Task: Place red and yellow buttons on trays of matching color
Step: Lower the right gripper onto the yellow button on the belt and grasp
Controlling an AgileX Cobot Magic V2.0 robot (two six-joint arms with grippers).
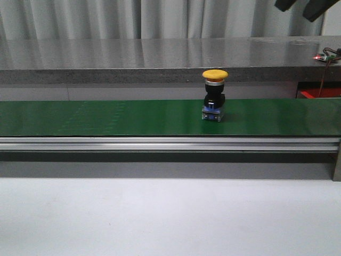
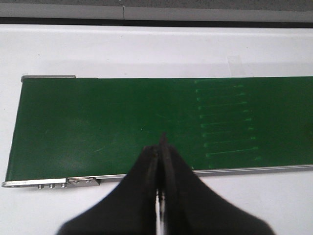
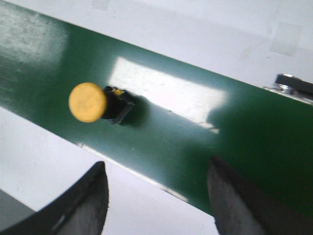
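Progress nil so far: yellow button point(image 1: 214, 95) stands upright on the green belt point(image 1: 106, 117), about midway between its near and far edges, right of the belt's middle, untouched; no red button or yellow tray in view. My right claw point(image 3: 156, 196) hangs high, well to the right of it, jaws spread wide, holding nothing. My left claw point(image 2: 160, 161) is pinched closed, empty, over the belt's end
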